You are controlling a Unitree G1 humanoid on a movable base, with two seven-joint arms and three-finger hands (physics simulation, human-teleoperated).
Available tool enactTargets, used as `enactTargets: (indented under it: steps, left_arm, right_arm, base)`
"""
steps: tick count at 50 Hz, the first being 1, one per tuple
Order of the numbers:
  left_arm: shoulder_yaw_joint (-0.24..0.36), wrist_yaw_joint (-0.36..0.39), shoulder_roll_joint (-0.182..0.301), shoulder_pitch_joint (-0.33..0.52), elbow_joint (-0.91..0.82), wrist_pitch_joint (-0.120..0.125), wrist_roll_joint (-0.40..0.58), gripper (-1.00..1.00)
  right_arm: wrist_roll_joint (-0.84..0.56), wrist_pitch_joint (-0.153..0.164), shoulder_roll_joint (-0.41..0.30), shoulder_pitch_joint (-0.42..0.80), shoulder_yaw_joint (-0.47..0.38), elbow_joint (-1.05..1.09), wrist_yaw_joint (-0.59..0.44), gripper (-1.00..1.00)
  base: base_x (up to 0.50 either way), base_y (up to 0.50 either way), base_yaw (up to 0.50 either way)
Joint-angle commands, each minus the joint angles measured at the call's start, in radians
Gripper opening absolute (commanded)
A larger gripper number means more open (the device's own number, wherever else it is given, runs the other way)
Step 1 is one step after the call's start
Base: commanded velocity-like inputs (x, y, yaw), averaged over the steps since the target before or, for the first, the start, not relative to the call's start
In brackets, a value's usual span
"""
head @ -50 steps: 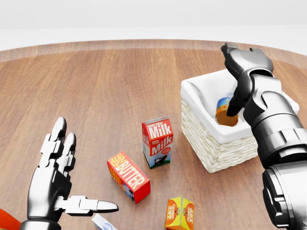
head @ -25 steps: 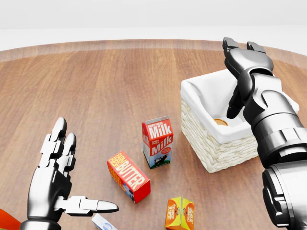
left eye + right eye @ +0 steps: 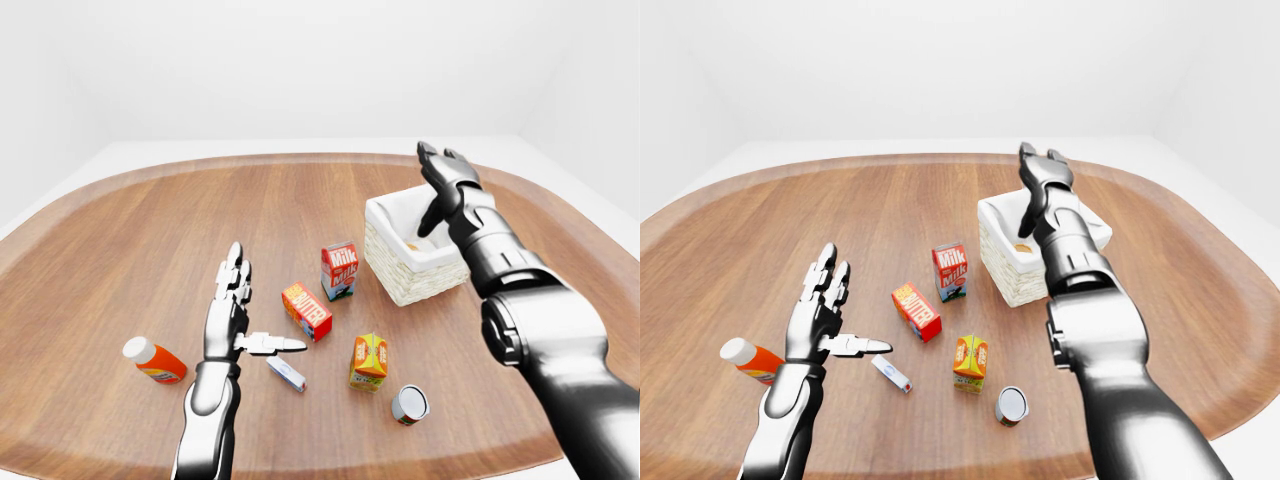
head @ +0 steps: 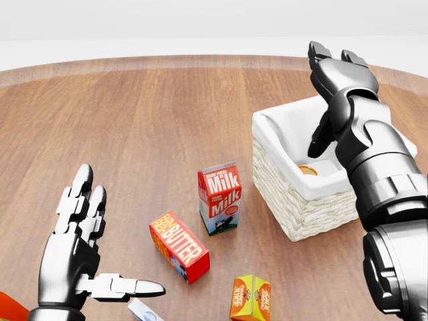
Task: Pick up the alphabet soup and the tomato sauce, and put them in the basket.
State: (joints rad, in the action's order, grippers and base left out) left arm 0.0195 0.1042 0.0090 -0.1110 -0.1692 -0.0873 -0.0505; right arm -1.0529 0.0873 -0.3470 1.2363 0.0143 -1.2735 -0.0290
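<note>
a: what changed since a second ago?

b: the can i held over the basket [image 4: 294, 221] then has left my right hand [image 4: 332, 80]. it now lies low inside the white liner, only its orange-tan top [image 4: 307, 170] showing past the basket's near wall. half a second ago it already sat there. my right hand has lifted slightly and swung a little toward the head view's left; its fingers are spread and grip nothing. i cannot read a label, so i cannot tell whether this is the alphabet soup or the tomato sauce.

a: left hand?

b: unchanged. my left hand [image 4: 77, 251] hovers over the table's [image 3: 150, 230] near-left part, fingers straight, thumb stuck out sideways, nothing in it.

a: the other can?

b: a second can [image 3: 409, 404] lies on its side near the table's near edge, silver end toward the camera, just beside the orange carton [image 3: 369, 360]. label not legible either.

a: remaining items?

b: milk carton [image 4: 219, 198] upright, just left of the basket and apart from it. butter box [image 4: 178, 246] tilted, nearer the near edge than the milk. a small white-and-blue box [image 3: 286, 374] lies flat beside my left thumb. an orange bottle with a white cap [image 3: 154, 360] lies on its side toward the near-left edge.
</note>
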Motion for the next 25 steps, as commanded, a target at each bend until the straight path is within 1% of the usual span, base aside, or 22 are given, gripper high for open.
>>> enactTargets:
  steps: [1, 13, 18, 25]
  left_arm:
    - [0.004, -0.001, -0.001, 0.004, 0.001, 0.0, -0.007, 1.0]
    - [0.004, 0.0, -0.001, 0.003, 0.001, 0.0, -0.006, 1.0]
    - [0.005, -0.001, -0.001, 0.003, 0.001, 0.0, -0.007, 1.0]
    - [0.004, 0.0, -0.001, 0.004, 0.001, 0.0, -0.007, 1.0]
  right_arm:
    - [0.065, 0.0, 0.013, 0.025, -0.015, -0.008, 0.028, 1.0]
    - [0.19, 0.0, 0.037, 0.023, -0.04, 0.0, 0.065, 1.0]
    - [0.204, 0.0, 0.035, 0.019, -0.026, 0.0, 0.07, 1.0]
    - [0.236, 0.0, 0.03, 0.003, -0.034, 0.007, 0.074, 1.0]
  base:
    - [0.0, 0.0, 0.0]
    - [0.0, 0.0, 0.0]
    - [0.0, 0.0, 0.0]
    - [0.0, 0.0, 0.0]
